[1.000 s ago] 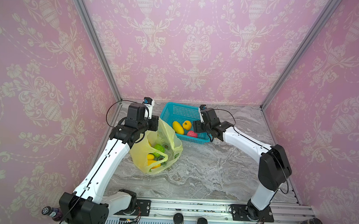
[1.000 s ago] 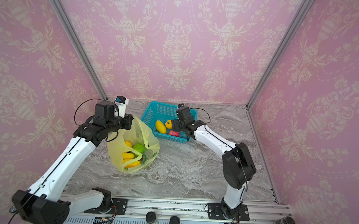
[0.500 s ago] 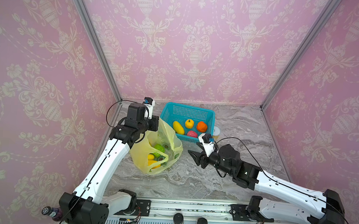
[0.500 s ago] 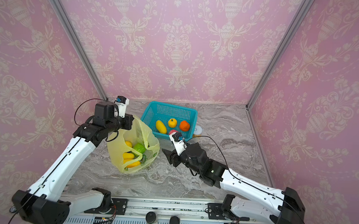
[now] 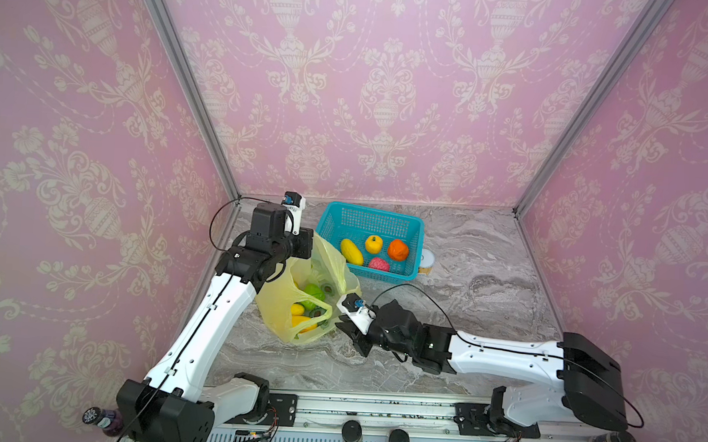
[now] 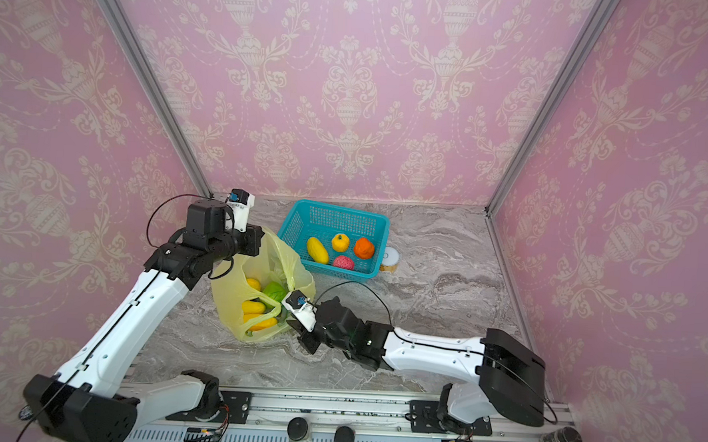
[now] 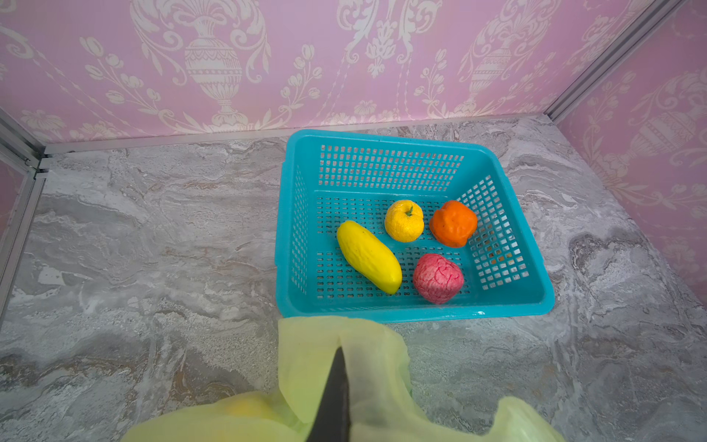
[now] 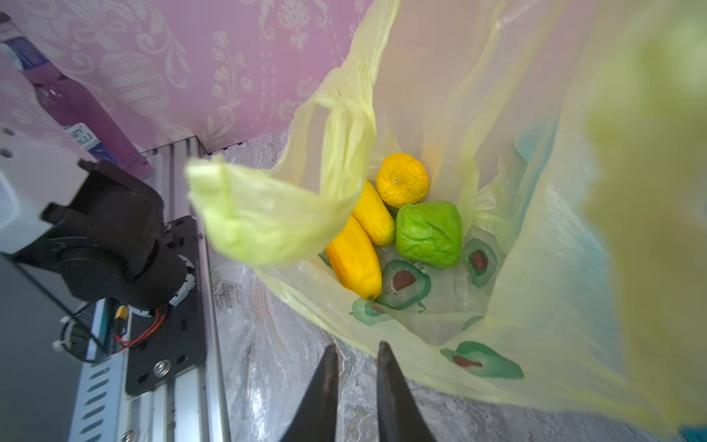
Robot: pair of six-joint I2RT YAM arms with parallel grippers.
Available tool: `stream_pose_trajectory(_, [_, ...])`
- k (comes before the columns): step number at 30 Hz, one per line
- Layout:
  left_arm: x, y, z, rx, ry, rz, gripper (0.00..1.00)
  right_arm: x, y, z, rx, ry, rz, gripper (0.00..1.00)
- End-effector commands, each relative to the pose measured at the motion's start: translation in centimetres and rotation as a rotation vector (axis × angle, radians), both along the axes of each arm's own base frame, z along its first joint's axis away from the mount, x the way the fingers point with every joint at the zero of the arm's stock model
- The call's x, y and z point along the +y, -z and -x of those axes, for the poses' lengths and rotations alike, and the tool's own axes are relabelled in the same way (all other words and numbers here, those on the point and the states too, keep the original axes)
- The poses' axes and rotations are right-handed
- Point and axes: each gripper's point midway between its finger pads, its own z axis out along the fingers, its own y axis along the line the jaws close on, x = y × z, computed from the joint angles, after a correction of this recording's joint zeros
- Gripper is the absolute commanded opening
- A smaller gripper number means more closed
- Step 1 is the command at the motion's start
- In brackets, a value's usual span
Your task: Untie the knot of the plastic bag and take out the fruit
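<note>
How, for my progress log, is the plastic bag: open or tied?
Open: the plastic bag gapes, left gripper holding one side up, fruit showing inside.

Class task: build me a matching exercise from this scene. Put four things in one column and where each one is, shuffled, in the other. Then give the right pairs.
Column one
1. green toy fruit
2. pink-red bumpy toy fruit
3. small round can
4. left gripper

Column two
A. inside the teal mesh basket
B. inside the translucent yellow-green plastic bag
C. shut on that bag's upper edge
D. on the marble table, beside that basket

Pairs: 1-B, 2-A, 3-D, 4-C
</note>
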Motion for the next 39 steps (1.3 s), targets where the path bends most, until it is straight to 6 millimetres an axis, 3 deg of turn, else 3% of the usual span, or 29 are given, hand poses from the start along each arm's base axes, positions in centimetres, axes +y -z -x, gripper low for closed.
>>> stream_pose_trajectory(1, [0.3,0.4,-0.1,0.014,-0.008,0.009,0.00,2.2,0.2,-2.9,0.029,0.093,-0.001,0.13])
stream_pose_trajectory(5, [0.3,0.3,0.0,0.011,-0.011,0.004,0.00,4.5,2.5,-5.2,0.085,0.133,0.046,0.13])
stream_pose_trajectory(6, [0.4,0.2,0.0,0.006,-0.013,0.003,0.00,5.5,1.9,-6.1,0.088,0.148,0.040,0.13])
stream_pose_trajectory(8, [0.4,0.1,0.1,0.004,-0.012,0.006,0.00,6.2,3.1,-7.1,0.117,0.172,0.073,0.14])
stream_pose_trajectory(13, [0.0,0.2,0.0,0.011,0.001,0.020,0.00,7.8,6.2,-7.9,0.166,0.159,0.132,0.18])
stream_pose_trajectory(19, [0.2,-0.1,0.1,-0.001,-0.007,0.015,0.00,7.5,8.2,-10.5,0.128,0.287,0.233,0.43])
stream_pose_trajectory(22, [0.0,0.0,0.1,0.003,0.002,0.024,0.00,7.3,9.1,-11.6,0.127,0.332,0.281,0.50])
stream_pose_trajectory(25, [0.0,-0.1,0.2,0.004,0.003,0.023,0.00,8.0,10.0,-12.2,0.135,0.333,0.271,0.67])
stream_pose_trajectory(30, [0.2,-0.2,0.2,-0.006,-0.004,0.020,0.00,8.7,12.5,-13.3,0.172,0.360,0.334,0.76])
stream_pose_trajectory(35, [-0.2,0.0,0.1,0.007,0.011,0.034,0.00,9.0,14.3,-13.3,0.212,0.359,0.350,0.73])
stream_pose_trajectory(39, [0.0,-0.3,0.2,-0.006,0.002,0.025,0.00,9.3,13.5,-12.9,0.221,0.337,0.319,0.55])
